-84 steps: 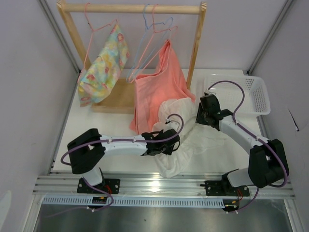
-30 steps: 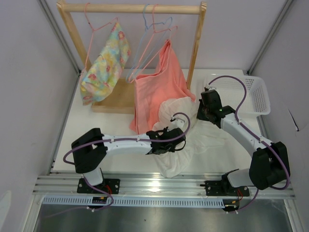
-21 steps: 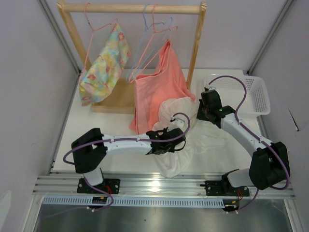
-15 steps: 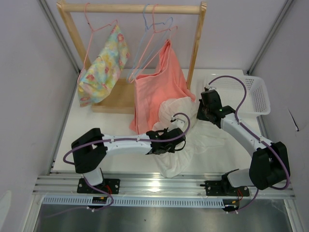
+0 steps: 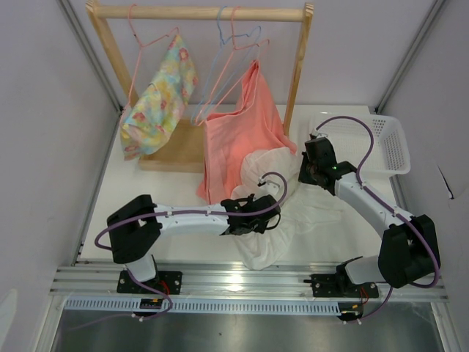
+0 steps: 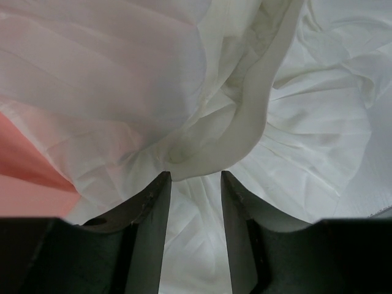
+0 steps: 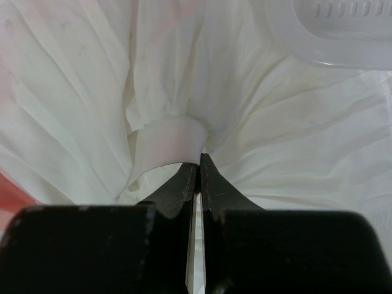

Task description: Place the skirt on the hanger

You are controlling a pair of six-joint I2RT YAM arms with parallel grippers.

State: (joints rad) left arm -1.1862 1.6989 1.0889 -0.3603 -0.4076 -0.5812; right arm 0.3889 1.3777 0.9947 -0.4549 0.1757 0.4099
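Right wrist view: right claw (image 7: 197,163) pinched shut on a waistband fold of the thin white fabric skirt (image 7: 294,135); left claw (image 6: 193,179) parted at another fold.

**newbie_arm:** Any way in to the blue hanger (image 5: 207,82)?

**rackwatcher:** Tight tbh. A pink hanger (image 5: 236,37) crowds it on the rail (image 5: 183,12), the salmon garment (image 5: 245,139) hangs just beside, and the skirt (image 5: 282,220) lies heaped below. Open table (image 5: 139,192) on the left; the basket (image 5: 392,147) fills the far right corner.
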